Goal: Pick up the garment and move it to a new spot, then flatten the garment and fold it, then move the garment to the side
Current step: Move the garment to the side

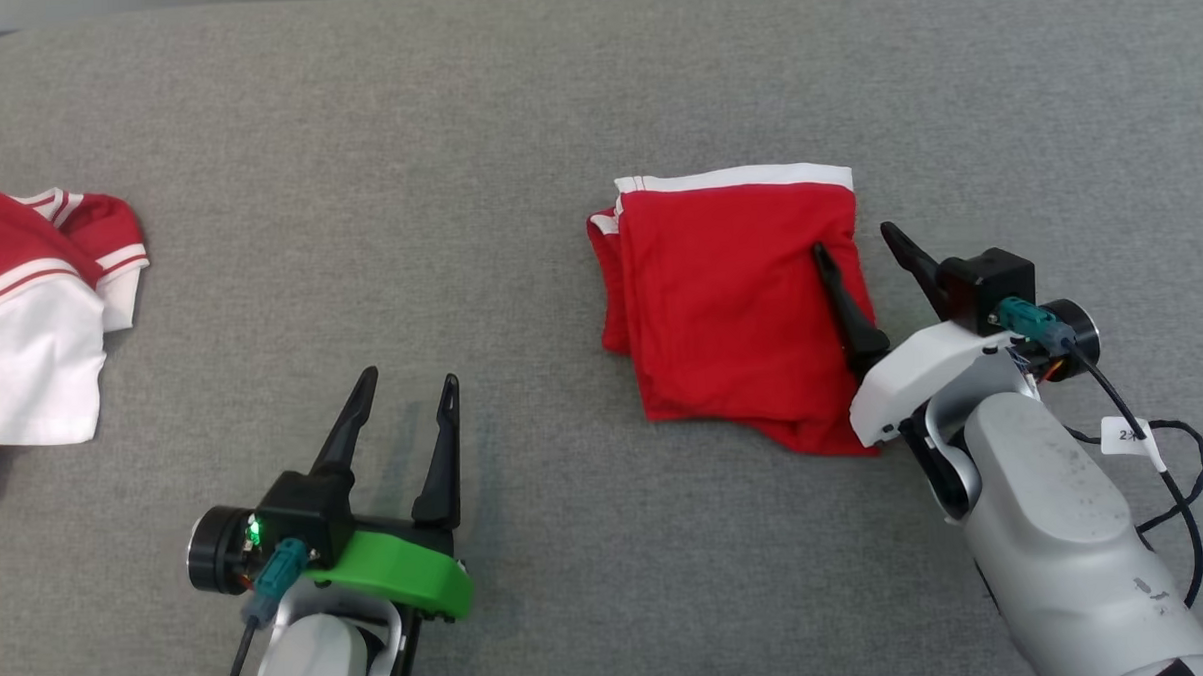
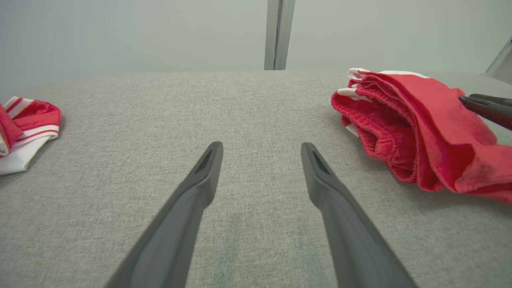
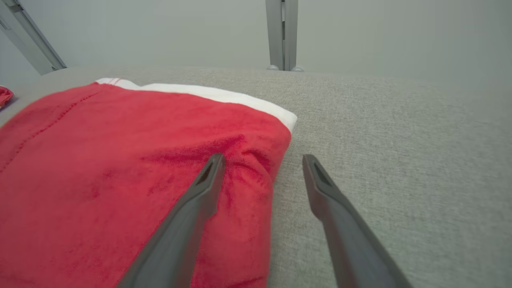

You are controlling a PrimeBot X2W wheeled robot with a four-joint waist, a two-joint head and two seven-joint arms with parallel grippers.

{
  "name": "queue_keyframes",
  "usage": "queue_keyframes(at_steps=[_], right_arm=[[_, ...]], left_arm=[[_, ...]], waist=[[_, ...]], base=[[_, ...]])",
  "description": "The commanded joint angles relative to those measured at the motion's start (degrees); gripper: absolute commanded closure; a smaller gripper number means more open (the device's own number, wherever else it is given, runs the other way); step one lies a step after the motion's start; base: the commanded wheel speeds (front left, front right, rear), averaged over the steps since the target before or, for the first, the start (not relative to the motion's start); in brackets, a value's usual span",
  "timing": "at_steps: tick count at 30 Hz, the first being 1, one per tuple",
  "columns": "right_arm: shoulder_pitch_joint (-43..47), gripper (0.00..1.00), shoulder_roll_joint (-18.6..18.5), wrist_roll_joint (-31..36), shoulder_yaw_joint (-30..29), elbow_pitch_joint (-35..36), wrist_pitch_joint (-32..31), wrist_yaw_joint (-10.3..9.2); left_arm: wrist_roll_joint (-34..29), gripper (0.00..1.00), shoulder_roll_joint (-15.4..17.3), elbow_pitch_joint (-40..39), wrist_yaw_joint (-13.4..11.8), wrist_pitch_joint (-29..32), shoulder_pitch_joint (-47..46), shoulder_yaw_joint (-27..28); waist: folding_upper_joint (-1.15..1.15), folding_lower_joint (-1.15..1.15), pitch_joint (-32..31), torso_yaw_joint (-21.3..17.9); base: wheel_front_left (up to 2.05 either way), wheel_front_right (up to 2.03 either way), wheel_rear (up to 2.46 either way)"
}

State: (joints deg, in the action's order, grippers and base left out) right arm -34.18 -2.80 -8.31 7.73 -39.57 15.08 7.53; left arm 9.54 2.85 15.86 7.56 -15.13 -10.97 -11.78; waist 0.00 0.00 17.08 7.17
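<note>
**A:** What sits closest to the robot?

**B:** The left gripper [image 1: 410,377], low on the left of the head view. It is mounted on a green bracket [image 1: 400,577], and a small green light [image 1: 254,531] is lit on its black body. Its jaws stand wide apart with nothing between them. In the left wrist view they frame bare grey table [image 2: 256,120].

**A:** Any writing to read?

**B:** There is a white tag [image 1: 1128,434] on the black cable [image 1: 1186,518] by the right forearm. It starts with a "2"; the rest is too small to make out.

**A:** And the right gripper?

**B:** The right gripper [image 1: 854,239] is also spread wide and holds nothing. It straddles the right edge of the garment [image 1: 730,303], one finger over the red cloth and the other over the table just beside it. I cannot tell whether the finger presses on the cloth.

**A:** Where is the garment?

**B:** Right of centre on the table, folded into a rough rectangle. It is red, with a white band [image 1: 746,178] along its far edge and stacked layers showing on its left side.

**A:** Farther off?

**B:** A second garment [image 1: 31,328], red and white with stripes, lies crumpled at the table's left edge, well apart from the folded one. Beyond the table's far edge a grey post [image 3: 283,34] stands upright.
</note>
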Motion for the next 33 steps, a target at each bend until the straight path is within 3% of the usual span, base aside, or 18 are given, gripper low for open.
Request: queue_keyframes(at_steps=[1,2,4,6,11,17,33], right_arm=[[-1.26,0.00,-0.23,0.10,-0.15,-1.56,0.12,-0.09],[-2.04,0.00,-0.25,0.15,-0.26,-2.82,0.13,-0.09],[-3.13,0.59,-0.27,-0.30,-0.34,-4.96,0.12,-0.09],[-3.69,1.00,-0.28,-0.39,-0.93,-6.39,0.12,-0.09],[-2.32,1.00,-0.25,-2.21,-1.99,-5.27,0.07,-0.09],[1.12,1.00,-0.29,-4.14,-2.34,-1.46,0.07,-0.09],[9.23,1.00,-0.18,-9.11,2.60,3.95,0.10,-0.09]], left_arm=[[0.28,0.00,0.15,0.13,-0.18,-0.02,-1.16,0.01],[0.35,0.00,0.13,0.21,-0.18,-0.02,-1.46,-0.17],[0.43,0.00,0.12,0.20,-0.18,-0.02,-1.85,-0.36],[0.42,0.00,0.13,0.19,-0.18,-0.02,-1.92,-0.34],[0.15,0.00,0.13,0.09,-0.18,-0.02,-1.08,-0.13],[-0.45,0.00,1.06,-0.52,-0.18,-0.02,0.36,-1.07],[-1.24,0.00,2.75,-3.04,-0.18,-0.02,1.97,-7.25]], waist=[[0.00,0.00,2.73,2.73],[0.00,0.00,3.02,3.08],[0.00,0.00,3.49,3.54],[0.00,0.00,3.74,3.75],[0.00,0.00,2.96,2.70],[0.00,0.00,-0.16,-2.62],[0.00,0.00,-4.86,-27.53]], base=[[0.00,0.00,0.00],[0.00,0.00,0.00],[0.00,0.00,0.00],[0.00,0.00,0.00],[0.00,0.00,0.00],[0.00,0.00,0.00],[0.00,0.00,0.00]])
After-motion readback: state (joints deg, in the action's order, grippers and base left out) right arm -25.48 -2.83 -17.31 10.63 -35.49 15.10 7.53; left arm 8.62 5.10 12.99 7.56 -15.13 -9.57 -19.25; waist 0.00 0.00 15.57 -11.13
